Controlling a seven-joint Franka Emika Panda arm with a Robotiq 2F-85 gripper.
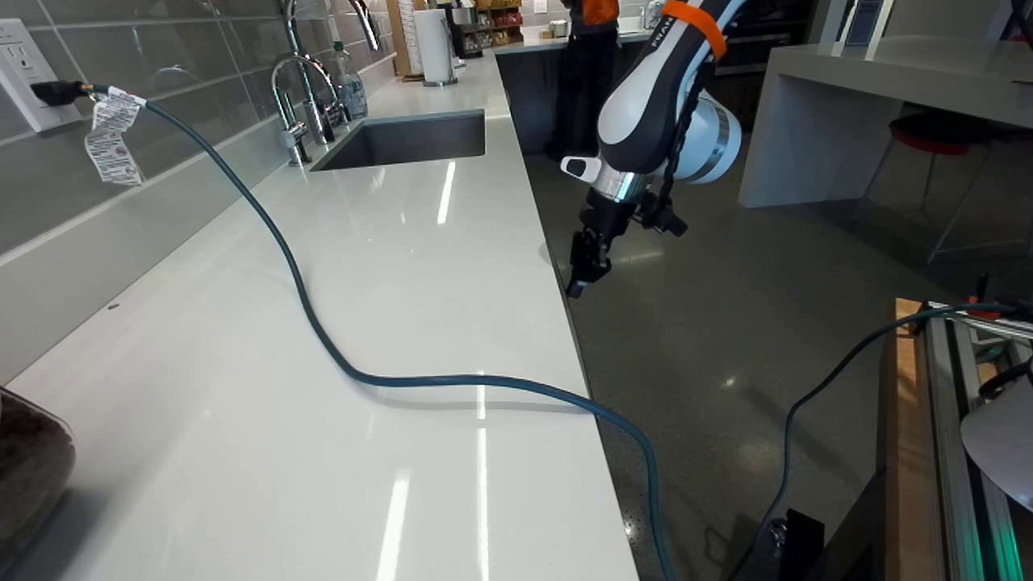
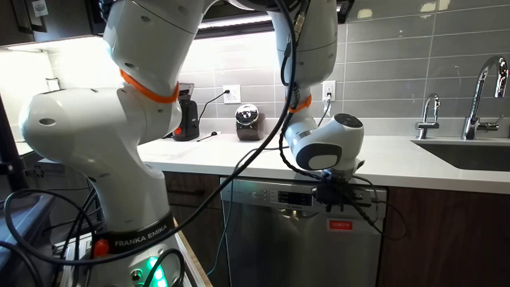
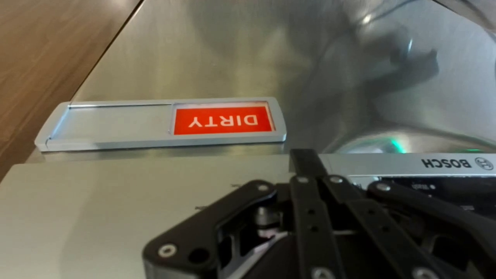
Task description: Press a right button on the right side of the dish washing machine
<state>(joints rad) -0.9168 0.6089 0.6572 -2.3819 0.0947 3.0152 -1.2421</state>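
Observation:
The dishwasher point(image 2: 287, 247) is a steel Bosch machine under the counter. Its grey control panel point(image 2: 239, 191) runs along the top and has a dark display point(image 2: 295, 198). Small buttons point(image 2: 265, 194) show beside the display, on the side nearer the robot base. The panel's right part is largely hidden by my gripper point(image 2: 334, 205). In the wrist view, which stands upside down, the panel point(image 3: 116, 201) shows small blurred labels; no right button can be made out. My gripper point(image 3: 308, 157) is shut and empty, fingertips together, over the panel beside the display. I cannot tell whether it touches.
A DIRTY sign point(image 3: 224, 120) is on the dishwasher door below the panel. The white countertop point(image 1: 452, 315) overhangs above, with a blue-green cable point(image 1: 468, 379) across its edge. A sink point(image 2: 470, 155) with faucets and a dark-filled jar point(image 2: 250, 129) are on the counter.

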